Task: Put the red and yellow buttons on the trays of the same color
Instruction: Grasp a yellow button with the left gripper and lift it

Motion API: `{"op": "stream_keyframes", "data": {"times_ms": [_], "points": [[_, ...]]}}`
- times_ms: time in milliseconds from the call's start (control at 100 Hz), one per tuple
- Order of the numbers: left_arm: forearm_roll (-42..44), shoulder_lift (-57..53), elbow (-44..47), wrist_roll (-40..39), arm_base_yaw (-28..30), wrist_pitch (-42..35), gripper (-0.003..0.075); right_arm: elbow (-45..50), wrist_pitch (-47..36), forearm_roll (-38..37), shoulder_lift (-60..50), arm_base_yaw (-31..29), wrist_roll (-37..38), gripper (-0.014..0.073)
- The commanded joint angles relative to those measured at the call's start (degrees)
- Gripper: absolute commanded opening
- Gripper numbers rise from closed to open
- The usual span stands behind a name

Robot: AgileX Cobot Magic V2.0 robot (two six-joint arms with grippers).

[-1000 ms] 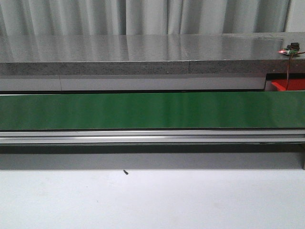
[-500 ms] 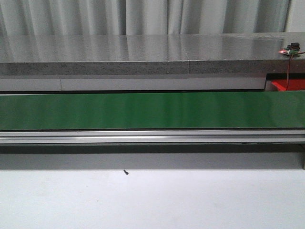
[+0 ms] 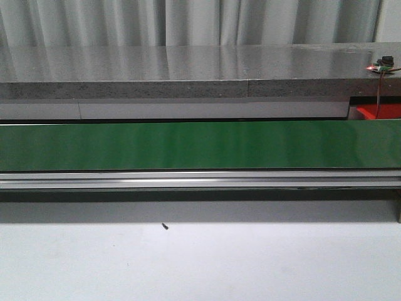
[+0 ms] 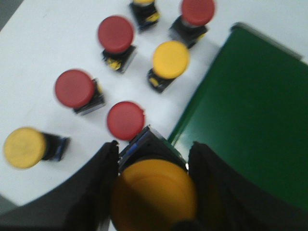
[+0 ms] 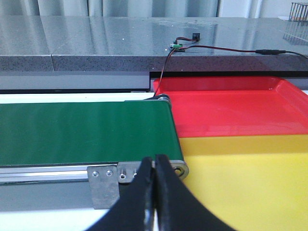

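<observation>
In the left wrist view my left gripper (image 4: pixel 153 159) is shut on a yellow button (image 4: pixel 154 195) with a black base, held above the white table beside the green belt (image 4: pixel 250 110). Below it on the table stand several red buttons (image 4: pixel 125 120) (image 4: pixel 74 88) (image 4: pixel 115 33) and yellow buttons (image 4: pixel 170 59) (image 4: pixel 21 147). In the right wrist view my right gripper (image 5: pixel 155 166) is shut on nothing, in front of the end of the belt (image 5: pixel 82 130). Beside it lie the yellow tray (image 5: pixel 250 178) and, behind that, the red tray (image 5: pixel 226 106).
The front view shows only the long green belt (image 3: pixel 200 145), its metal rail (image 3: pixel 200 182), a grey stone ledge (image 3: pixel 188 69) behind and white table in front. A wired sensor (image 5: pixel 178 46) sits on the ledge above the red tray. No arm appears in the front view.
</observation>
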Motion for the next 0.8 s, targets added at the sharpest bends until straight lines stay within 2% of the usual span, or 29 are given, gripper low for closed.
{"op": "stream_keyframes", "data": {"times_ms": [0, 250, 540, 610, 730, 790], "points": [[-0.9, -0.5, -5.1, -0.4, -4.2, -1.2, 0.0117, -1.0, -4.6, -0.6, -1.0, -0.2, -0.2, -0.0109], [-0.9, 8.5, -10.9, -0.5, -12.7, -0.6, 0.0117, -1.0, -4.6, -0.6, -1.0, -0.2, -0.2, -0.0109], [-1.0, 15.1, -11.2, -0.5, -14.9, -1.5, 0.0137, -1.0, -4.6, -0.6, -1.0, -0.2, -0.2, -0.0109], [-1.2, 15.2, -11.2, -0.5, -15.1, -1.6, 0.0208, -1.0, -4.6, -0.6, -1.0, -0.2, -0.2, -0.0109], [-1.7, 15.0, -12.2, -0.5, -15.4, -1.6, 0.0438, -1.0, -4.6, -0.6, -1.0, -0.2, -0.2, -0.0109], [-2.2, 14.9, -13.0, -0.5, -15.5, -1.1, 0.0520, -1.0, -4.6, -0.6, -1.0, -0.2, -0.2, -0.0109]]}}
